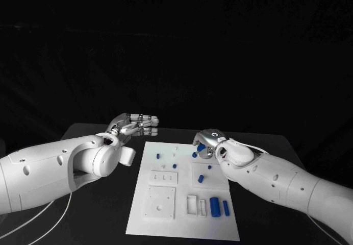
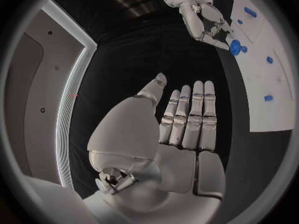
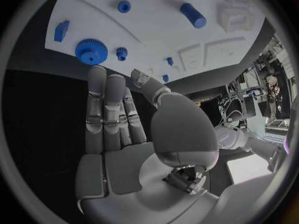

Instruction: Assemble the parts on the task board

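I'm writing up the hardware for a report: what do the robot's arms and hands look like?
Both arms are smooth, rounded white shells with small dark dots on the casing. A thin white cable hangs under the left arm, and another runs along the right arm. The left hand and right hand are silver metal, with segmented fingers and smooth palm plates.

My arms are smooth white shells, thick and rounded, dotted with small dark screw holes. A thin white cable (image 1: 55, 212) trails under my left arm, and another runs along my right forearm. My left hand (image 2: 168, 134) is silver metal with segmented fingers and a broad domed thumb base. My right hand (image 3: 134, 129) matches it, with bare metal parts showing at the wrist.
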`<state>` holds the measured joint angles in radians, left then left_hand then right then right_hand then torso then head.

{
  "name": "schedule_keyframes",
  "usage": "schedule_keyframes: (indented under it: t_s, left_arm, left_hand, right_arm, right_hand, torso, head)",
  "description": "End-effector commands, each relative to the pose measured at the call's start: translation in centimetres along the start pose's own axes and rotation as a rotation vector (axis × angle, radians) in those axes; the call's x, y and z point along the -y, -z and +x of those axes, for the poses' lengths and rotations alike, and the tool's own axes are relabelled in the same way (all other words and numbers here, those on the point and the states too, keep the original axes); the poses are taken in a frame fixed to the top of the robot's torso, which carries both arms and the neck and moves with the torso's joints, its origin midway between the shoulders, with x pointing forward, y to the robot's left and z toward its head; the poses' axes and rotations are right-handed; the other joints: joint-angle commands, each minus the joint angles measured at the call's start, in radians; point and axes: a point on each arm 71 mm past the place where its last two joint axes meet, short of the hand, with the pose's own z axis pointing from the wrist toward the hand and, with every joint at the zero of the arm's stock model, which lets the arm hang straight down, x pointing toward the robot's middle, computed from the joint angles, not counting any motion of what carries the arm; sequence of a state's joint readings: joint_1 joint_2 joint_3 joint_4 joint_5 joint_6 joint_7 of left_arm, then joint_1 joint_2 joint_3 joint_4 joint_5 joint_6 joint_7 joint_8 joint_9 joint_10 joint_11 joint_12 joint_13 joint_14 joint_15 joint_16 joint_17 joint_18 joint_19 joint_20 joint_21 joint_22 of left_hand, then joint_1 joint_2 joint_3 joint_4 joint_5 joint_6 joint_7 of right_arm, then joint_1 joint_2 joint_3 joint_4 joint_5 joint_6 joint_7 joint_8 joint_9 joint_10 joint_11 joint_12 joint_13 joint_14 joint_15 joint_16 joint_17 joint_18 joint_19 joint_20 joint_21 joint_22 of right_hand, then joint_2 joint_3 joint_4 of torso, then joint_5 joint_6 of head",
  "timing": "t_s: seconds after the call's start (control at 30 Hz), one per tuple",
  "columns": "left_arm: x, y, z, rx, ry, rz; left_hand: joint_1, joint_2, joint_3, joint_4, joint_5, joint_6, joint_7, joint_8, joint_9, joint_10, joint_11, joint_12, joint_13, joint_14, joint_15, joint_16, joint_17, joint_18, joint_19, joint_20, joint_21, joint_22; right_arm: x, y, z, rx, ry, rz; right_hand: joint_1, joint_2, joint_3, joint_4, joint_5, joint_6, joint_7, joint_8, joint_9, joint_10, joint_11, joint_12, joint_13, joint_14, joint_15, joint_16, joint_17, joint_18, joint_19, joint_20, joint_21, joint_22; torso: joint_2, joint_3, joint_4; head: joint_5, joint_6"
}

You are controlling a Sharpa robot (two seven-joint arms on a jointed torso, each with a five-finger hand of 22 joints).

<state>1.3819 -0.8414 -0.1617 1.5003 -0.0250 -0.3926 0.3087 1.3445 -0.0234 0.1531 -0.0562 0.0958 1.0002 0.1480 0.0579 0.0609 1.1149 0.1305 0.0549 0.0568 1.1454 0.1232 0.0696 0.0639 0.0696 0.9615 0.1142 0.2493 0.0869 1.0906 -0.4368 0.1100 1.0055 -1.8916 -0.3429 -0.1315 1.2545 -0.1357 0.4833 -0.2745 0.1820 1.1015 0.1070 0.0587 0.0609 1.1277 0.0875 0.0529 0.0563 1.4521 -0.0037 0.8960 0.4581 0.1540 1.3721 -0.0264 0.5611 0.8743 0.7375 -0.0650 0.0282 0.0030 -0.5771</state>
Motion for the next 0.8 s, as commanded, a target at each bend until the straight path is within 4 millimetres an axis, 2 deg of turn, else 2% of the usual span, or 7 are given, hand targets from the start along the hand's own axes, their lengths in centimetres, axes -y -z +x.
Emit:
schedule_keyframes:
  t_s: [0.03,0.5,0.7,0.8]
  left_arm:
    - [0.50,-0.04,0.29,-0.024,0.001,0.021]
    - [0.68,-0.40,0.34,-0.025,-0.002,0.025]
    - [0.68,-0.47,0.42,-0.027,-0.002,0.025]
    - [0.68,-0.50,0.47,-0.029,-0.001,0.025]
  left_hand:
    - [-0.001,0.006,-0.001,-0.004,0.005,0.007,-0.001,0.004,0.002,-0.002,0.001,0.005,0.001,-0.003,0.002,-0.003,0.001,-0.003,-0.004,-0.004,0.003,-0.001]
    - [-0.007,0.008,-0.004,-0.009,0.004,0.007,-0.001,0.004,0.002,-0.004,0.002,0.005,0.001,-0.004,0.002,-0.003,0.001,-0.003,-0.006,-0.003,0.008,-0.004]
    - [-0.007,0.008,-0.004,-0.009,0.004,0.007,-0.001,0.004,0.002,-0.004,0.002,0.005,0.001,-0.004,0.002,-0.003,0.001,-0.003,-0.006,-0.003,0.008,-0.004]
    - [-0.008,0.009,-0.004,-0.011,0.005,0.007,-0.001,0.004,0.002,-0.006,0.003,0.005,0.001,-0.004,0.002,-0.003,0.001,-0.002,-0.007,-0.003,0.009,-0.005]
  right_arm:
    - [-0.08,-0.10,0.08,0.004,0.028,0.003]
    - [-0.02,-0.27,0.59,-0.020,0.049,0.020]
    - [0.10,-0.31,0.77,-0.024,0.053,0.024]
    - [0.05,-0.36,0.85,-0.024,0.053,0.024]
  right_hand:
    - [0.000,-0.006,0.009,-0.002,-0.006,0.003,0.000,0.003,0.002,0.006,0.003,0.004,0.002,-0.008,0.000,0.005,-0.003,-0.004,0.011,0.001,-0.026,0.032]
    - [-0.003,-0.006,0.021,-0.001,-0.011,0.008,-0.002,0.003,0.002,0.011,0.001,0.004,0.002,-0.009,-0.001,0.015,-0.005,-0.006,0.032,-0.001,-0.073,0.103]
    - [-0.003,-0.006,0.025,-0.001,-0.013,0.009,-0.001,0.003,0.001,0.011,0.001,0.004,0.002,-0.009,-0.001,0.017,-0.007,-0.006,0.037,0.000,-0.091,0.131]
    - [-0.004,-0.004,0.030,0.000,-0.017,0.010,-0.001,0.003,0.002,0.012,0.001,0.004,0.001,-0.010,-0.001,0.020,-0.009,-0.006,0.050,-0.001,-0.127,0.173]
  torso:
    - [0.012,-0.0031,0.0042]
    - [0.032,-0.0093,0.0092]
    - [0.042,-0.0111,0.0101]
    - [0.048,-0.0123,0.0101]
  head:
    - [-0.001,0.003]
    - [-0.012,0.007]
    - [-0.012,0.011]
    - [-0.012,0.012]
